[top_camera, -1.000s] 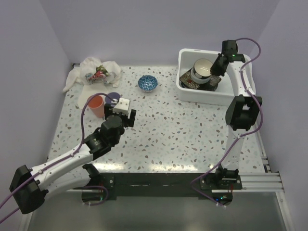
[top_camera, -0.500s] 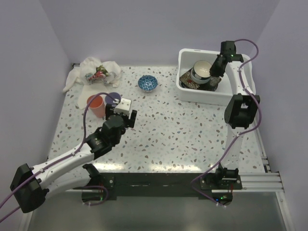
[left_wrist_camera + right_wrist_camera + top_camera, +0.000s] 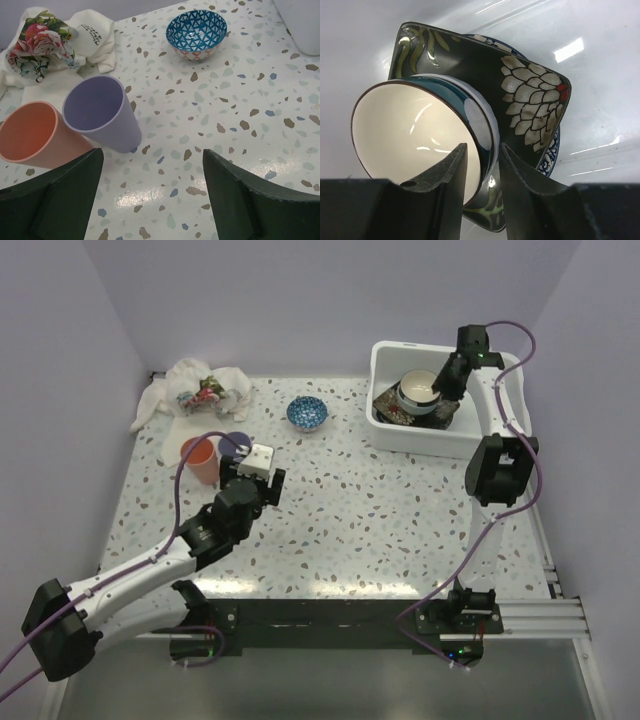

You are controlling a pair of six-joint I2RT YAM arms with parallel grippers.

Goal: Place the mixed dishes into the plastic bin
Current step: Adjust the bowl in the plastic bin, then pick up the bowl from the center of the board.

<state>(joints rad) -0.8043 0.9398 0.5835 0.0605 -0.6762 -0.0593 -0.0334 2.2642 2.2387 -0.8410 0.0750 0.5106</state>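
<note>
Jaws of the left claw [image 3: 151, 156] stood wide apart over the desk [image 3: 240, 100], near the orange cup [image 3: 30, 135] and purple cup [image 3: 100, 115]. Beyond sat a blue bowl [image 3: 196, 32]. Farthest, in the plastic bin [image 3: 420, 440], the right claw [image 3: 482, 150] straddled the rim of a cream bowl [image 3: 405, 125]; pinching or loose, I couldn't tell.

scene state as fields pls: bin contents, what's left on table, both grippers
bin: plastic bin, far right
in bin: cream-lined bowl on dark floral square plate, blue-patterned plate beneath
on table: orange cup, purple cup, blue triangle-print bowl, white cloth
left gripper: open, near the cups, empty
right gripper: in bin, jaws astride cream-lined bowl's rim, grip unclear
</note>
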